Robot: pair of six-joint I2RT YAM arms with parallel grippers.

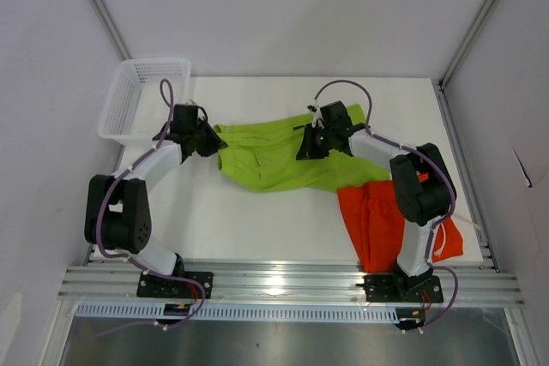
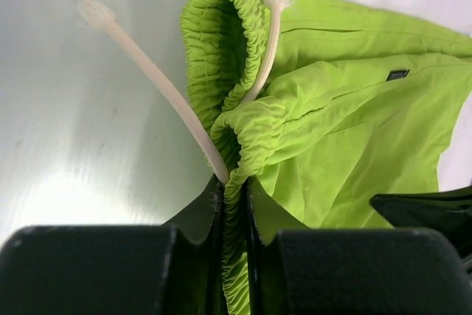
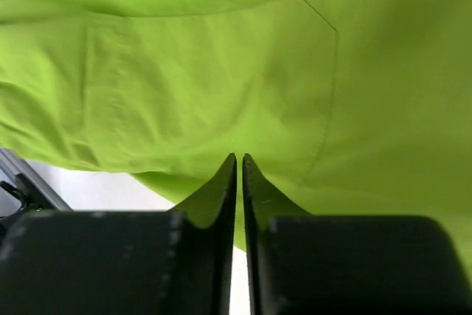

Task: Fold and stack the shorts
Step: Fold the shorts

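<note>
Top view: the lime green shorts [image 1: 270, 159] stretch across the middle of the table [image 1: 257, 220] between the left gripper [image 1: 206, 137] and the right gripper [image 1: 310, 145]. The orange shorts [image 1: 375, 222] lie at the near right, partly under the right arm. A white mesh basket [image 1: 141, 96] sits far left.

Left wrist: the left gripper [image 2: 234, 181] is clenched on the gathered elastic waistband, a white drawstring [image 2: 151, 79] trailing out beside it. A small dark logo [image 2: 397, 74] shows on the body of the shorts.

Right wrist: the right gripper [image 3: 240, 161] has its jaws almost together, seemingly nipping a thin fold of the green cloth, though the contact is hard to make out.
</note>
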